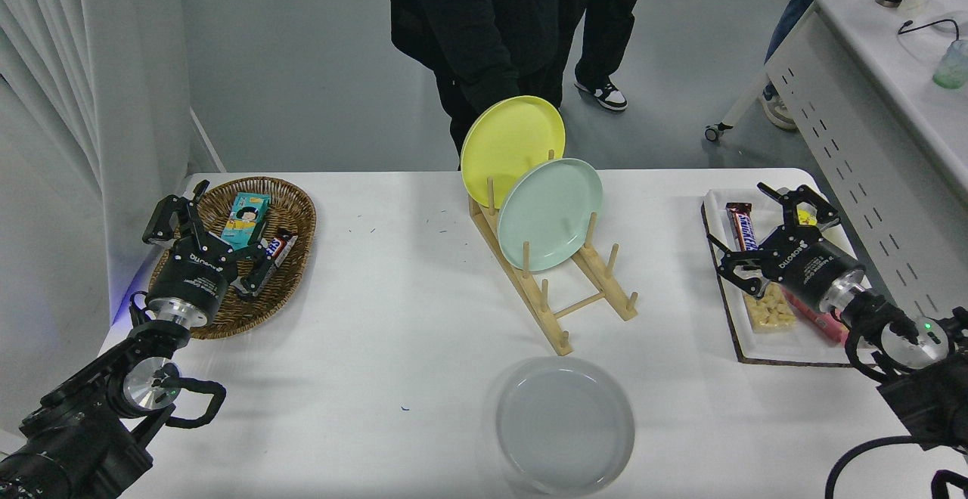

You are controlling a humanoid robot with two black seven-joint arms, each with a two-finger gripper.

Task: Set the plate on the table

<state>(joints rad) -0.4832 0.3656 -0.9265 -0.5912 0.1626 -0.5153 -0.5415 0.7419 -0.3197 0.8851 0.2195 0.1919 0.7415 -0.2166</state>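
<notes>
The plate (565, 425) lies flat on the counter (393, 333) at six o'clock, below the rack (563, 295). It looks stiff, light and smooth (likely slippery); only its raised rim offers a grip. The right pincer (760, 238) hangs open at three o'clock; the left pincer (198, 227), parked at nine, is open too.

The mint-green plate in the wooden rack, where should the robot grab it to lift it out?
Probably by the top rim, coming from above. The mint-green plate stands tilted on edge between the rack's pegs, so its upper edge is free while pegs block the lower sides. The open right gripper is nearest.
</notes>
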